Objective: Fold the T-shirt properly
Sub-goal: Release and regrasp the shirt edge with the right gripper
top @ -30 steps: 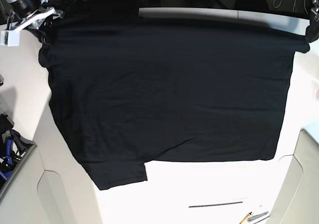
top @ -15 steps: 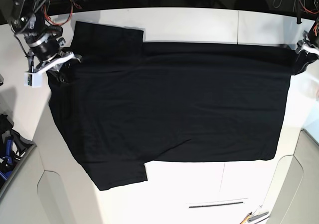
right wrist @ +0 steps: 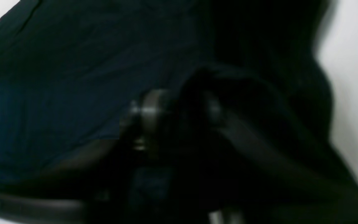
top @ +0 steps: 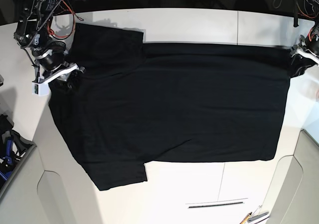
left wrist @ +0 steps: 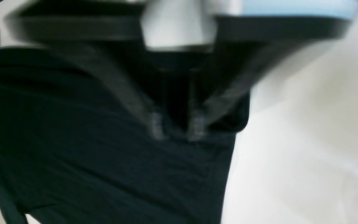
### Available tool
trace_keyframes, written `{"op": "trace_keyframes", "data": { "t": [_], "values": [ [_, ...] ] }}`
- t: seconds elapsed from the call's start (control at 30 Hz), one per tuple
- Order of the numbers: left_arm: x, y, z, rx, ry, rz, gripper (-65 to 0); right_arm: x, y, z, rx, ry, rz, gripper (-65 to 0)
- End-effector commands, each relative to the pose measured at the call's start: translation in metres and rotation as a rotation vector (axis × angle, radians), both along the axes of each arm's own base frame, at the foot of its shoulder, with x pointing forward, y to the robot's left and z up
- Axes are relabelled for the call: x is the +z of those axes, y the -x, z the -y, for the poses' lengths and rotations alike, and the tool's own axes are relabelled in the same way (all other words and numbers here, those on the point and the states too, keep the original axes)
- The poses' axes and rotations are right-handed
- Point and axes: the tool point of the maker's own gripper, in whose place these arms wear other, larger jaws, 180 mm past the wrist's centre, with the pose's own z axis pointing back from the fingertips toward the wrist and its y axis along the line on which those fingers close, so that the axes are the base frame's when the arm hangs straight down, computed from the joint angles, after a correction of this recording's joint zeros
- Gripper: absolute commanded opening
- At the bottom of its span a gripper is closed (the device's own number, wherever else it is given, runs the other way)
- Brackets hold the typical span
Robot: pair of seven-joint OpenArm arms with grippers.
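The black T-shirt (top: 174, 99) lies spread plain side up on the white table (top: 189, 22); no print shows. One sleeve (top: 107, 42) lies at the far left and the other (top: 119, 171) at the near left. My right gripper (top: 67, 80) is at the shirt's left edge. In the blurred, dark right wrist view it (right wrist: 179, 115) is slightly open with bunched black cloth (right wrist: 57, 77) between the fingers. My left gripper (top: 298, 59) is at the shirt's far right corner. In the left wrist view it (left wrist: 176, 132) is opening at the cloth's (left wrist: 104, 161) edge.
Pens (top: 253, 216) and a thin dark strip (top: 217, 203) lie near the table's front edge. Blue tools (top: 7, 151) sit off the table at the left. Cables (top: 57, 14) hang at the back left. Beige panels (top: 304, 179) flank the front corners.
Both grippers have drawn the shirt's far edge toward the front, uncovering the table's back strip. The right gripper has moved further forward along the left edge in the last half second.
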Motion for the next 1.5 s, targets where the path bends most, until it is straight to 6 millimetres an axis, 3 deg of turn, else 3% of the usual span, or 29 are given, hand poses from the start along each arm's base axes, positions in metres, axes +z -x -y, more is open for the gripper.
{"op": "trace_keyframes", "data": {
  "t": [0.0,0.23,0.33,0.43,0.7,0.9,1.03,1.1,1.17,1.3,1.47],
  "values": [
    [0.017,-0.008,-0.006,-0.005,-0.019,0.053,-39.4,0.02,-0.011,0.001,0.036,0.019,0.078,-34.0],
    [0.035,-0.008,-0.015,0.009,-0.039,0.091,-39.4,0.059,-0.006,0.007,0.091,0.111,0.109,-32.1],
    [0.039,-0.004,-0.017,0.011,-0.045,0.089,-39.4,0.063,0.008,0.014,0.092,0.138,0.071,-32.1],
    [0.038,-0.002,-0.019,0.012,-0.046,0.078,-39.4,0.053,0.031,0.014,0.094,0.123,0.02,-32.1],
    [0.038,-0.003,-0.019,0.012,-0.046,0.078,-39.4,0.004,0.108,0.006,0.075,0.058,-0.195,-32.1],
    [0.038,-0.002,-0.018,0.012,-0.046,0.078,-39.4,-0.026,0.138,-0.002,0.043,-0.053,-0.296,-32.1],
    [0.038,-0.002,-0.018,0.011,-0.046,0.077,-39.4,-0.034,0.142,-0.01,0.045,-0.129,-0.302,-34.1],
    [0.038,-0.003,-0.018,0.012,-0.046,0.078,-39.5,-0.032,0.141,-0.013,0.061,-0.144,-0.295,-46.3],
    [0.038,-0.003,-0.018,0.012,-0.045,0.078,-39.5,-0.03,0.141,-0.017,0.081,-0.155,-0.287,-64.0],
    [0.038,-0.003,-0.018,0.012,-0.046,0.079,-39.5,-0.013,0.13,-0.033,0.121,-0.259,-0.204,-65.0],
    [0.038,-0.003,-0.018,0.012,-0.046,0.079,-39.5,0.014,0.097,-0.046,0.183,-0.312,-0.065,-65.0]
  ]
}}
